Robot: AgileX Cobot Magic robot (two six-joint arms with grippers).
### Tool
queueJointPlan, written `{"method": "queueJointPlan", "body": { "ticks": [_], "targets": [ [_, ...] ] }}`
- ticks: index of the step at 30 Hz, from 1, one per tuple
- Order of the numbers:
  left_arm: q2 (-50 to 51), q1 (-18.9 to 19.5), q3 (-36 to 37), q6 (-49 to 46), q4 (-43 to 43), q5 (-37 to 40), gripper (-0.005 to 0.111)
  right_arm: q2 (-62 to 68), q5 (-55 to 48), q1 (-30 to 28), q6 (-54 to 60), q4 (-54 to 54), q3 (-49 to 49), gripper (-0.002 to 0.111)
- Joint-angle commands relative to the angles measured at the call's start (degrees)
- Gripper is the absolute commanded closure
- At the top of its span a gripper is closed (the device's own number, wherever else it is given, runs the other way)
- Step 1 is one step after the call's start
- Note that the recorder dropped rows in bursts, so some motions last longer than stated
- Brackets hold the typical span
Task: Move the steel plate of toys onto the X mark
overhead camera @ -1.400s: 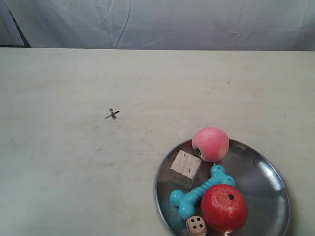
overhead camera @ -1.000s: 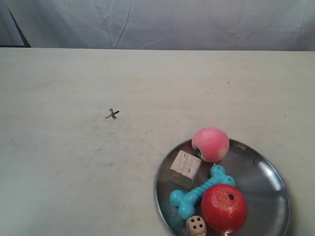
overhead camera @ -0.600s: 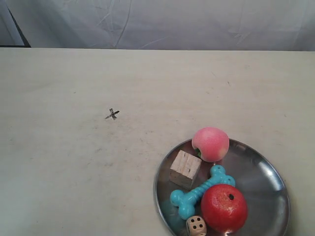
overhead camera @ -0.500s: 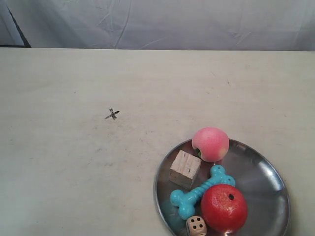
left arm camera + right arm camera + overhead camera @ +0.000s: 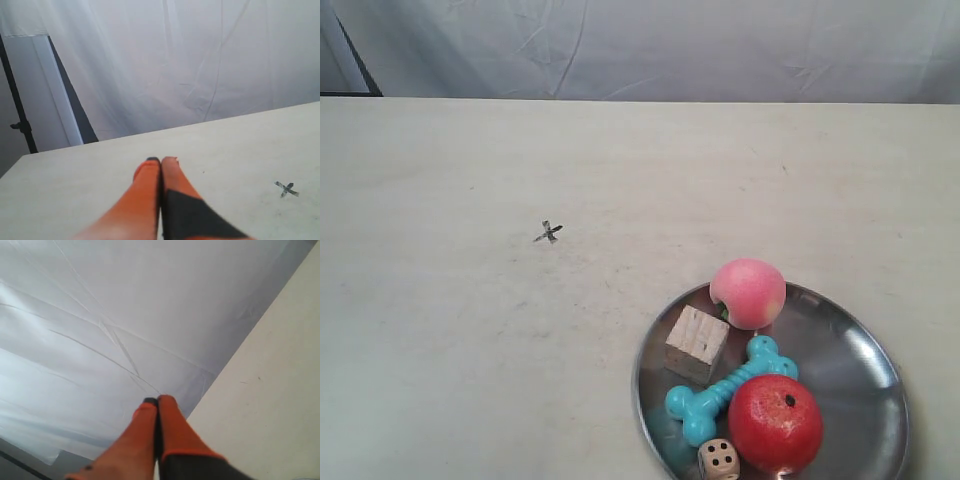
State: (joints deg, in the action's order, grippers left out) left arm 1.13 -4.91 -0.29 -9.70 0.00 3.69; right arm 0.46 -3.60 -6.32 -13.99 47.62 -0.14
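Observation:
The steel plate (image 5: 860, 350) sits at the front right of the table in the exterior view, partly cut off by the frame. On it lie a pink peach (image 5: 748, 293), a red apple (image 5: 775, 423), a turquoise bone (image 5: 725, 390), a pale wooden cube (image 5: 697, 343) and a small beige die (image 5: 719, 459). The X mark (image 5: 548, 233) is on the bare tabletop, well to the plate's left and farther back; the left wrist view shows the X mark (image 5: 286, 188) too. My left gripper (image 5: 161, 161) is shut and empty above the table. My right gripper (image 5: 157, 400) is shut and empty. Neither arm shows in the exterior view.
A pale tabletop (image 5: 470, 350) runs back to a white cloth backdrop (image 5: 650, 45). A dark post (image 5: 20, 125) stands beyond the table's far corner in the left wrist view.

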Motion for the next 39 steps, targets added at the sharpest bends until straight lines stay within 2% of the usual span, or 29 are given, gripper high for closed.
{"method": "queueJointPlan", "body": {
  "ticks": [1, 4, 6, 8, 10, 12, 14, 16, 17, 18, 19, 20, 21, 22, 23, 24, 25, 27, 30, 31, 33, 39],
  "targets": [
    [-0.4, -0.4, 0.3, 0.3, 0.0, -2.1, 0.107, -0.5, 0.1, 0.8, 0.6, 5.4, 0.1, 0.108],
    [-0.4, -0.4, 0.3, 1.0, -2.0, -6.3, 0.107, -0.5, -1.0, 1.8, 0.6, 6.6, 0.1, 0.108],
    [-0.4, -0.4, 0.3, 9.2, -13.0, -14.8, 0.107, -0.5, -0.3, 1.9, 0.6, 6.6, 0.1, 0.108],
    [-0.4, -0.4, 0.3, 14.4, -20.0, -22.8, 0.107, -0.5, 2.5, 1.9, 0.6, 6.6, 0.1, 0.108],
    [-0.4, -0.4, -0.4, 16.9, -17.9, -29.7, 0.107, -0.5, 3.2, 1.9, 0.7, 6.1, 0.1, 0.108],
    [1.3, -0.4, -7.2, 16.5, -17.1, -28.3, 0.107, -0.5, 1.9, 1.9, 5.3, -1.1, -3.9, 0.108],
    [8.2, -0.4, -17.1, 15.2, -10.0, -19.7, 0.107, -0.5, -1.0, 1.9, 9.1, -11.3, -9.6, 0.108],
    [20.1, -0.4, -29.0, 15.3, -5.7, -10.6, 0.107, 4.6, -6.7, 1.9, 9.5, -21.3, -16.0, 0.108],
    [26.5, -0.4, -34.3, 15.3, -5.7, -5.2, 0.107, 8.1, -11.0, 1.9, 9.5, -25.8, -19.6, 0.108],
    [35.2, -0.4, -40.8, 15.3, -6.6, 3.4, 0.107, 13.9, -17.6, 1.9, 9.5, -31.3, -25.0, 0.108],
    [40.1, -0.4, -44.0, 15.3, -7.0, 9.0, 0.107, 17.0, -21.3, 2.2, 9.5, -33.8, -27.6, 0.108],
    [48.8, -1.0, -48.5, 15.2, -9.0, 18.9, 0.107, 22.7, -27.8, 3.1, 8.9, -37.2, -32.0, 0.108],
    [53.4, -1.5, -50.2, 14.9, -10.6, 23.2, 0.107, 25.9, -31.3, 3.6, 8.4, -38.3, -34.2, 0.108],
    [62.2, -2.3, -52.2, 12.9, -16.1, 29.9, 0.107, 31.8, -38.4, 4.4, 8.2, -38.6, -37.5, 0.108],
    [66.4, -2.5, -52.6, 10.6, -20.3, 32.1, 0.107, 35.3, -42.0, 4.8, 9.0, -38.6, -39.0, 0.108],
    [74.2, -2.7, -52.7, -0.1, -34.9, 36.9, 0.107, 42.0, -47.6, 5.1, 12.1, -38.6, -40.5, 0.108],
    [77.3, -2.7, -52.7, -7.1, -43.1, 40.3, 0.107, 45.2, -49.2, 5.1, 14.0, -38.6, -40.5, 0.108],
    [84.3, -2.7, -52.7, -20.6, -59.1, 49.1, 0.107, 50.4, -49.2, 5.1, 14.9, -38.8, -39.9, 0.108],
    [92.3, -2.7, -52.7, -35.7, -75.8, 63.5, 0.107, 56.0, -46.5, 5.0, 14.9, -35.8, -39.8, 0.108],
    [94.5, -2.7, -52.7, -37.7, -78.7, 66.3, 0.107, 57.0, -45.5, 5.0, 14.9, -34.6, -39.8, 0.108],
    [98.0, -2.7, -52.7, -39.0, -82.5, 66.3, 0.107, 58.2, -44.8, 5.0, 14.9, -33.2, -39.8, 0.108],
    [102.3, -2.7, -52.7, -38.6, -82.9, 66.3, 0.107, 58.6, -44.5, 4.8, 14.7, -32.7, -37.2, 0.108]
  ]
}}
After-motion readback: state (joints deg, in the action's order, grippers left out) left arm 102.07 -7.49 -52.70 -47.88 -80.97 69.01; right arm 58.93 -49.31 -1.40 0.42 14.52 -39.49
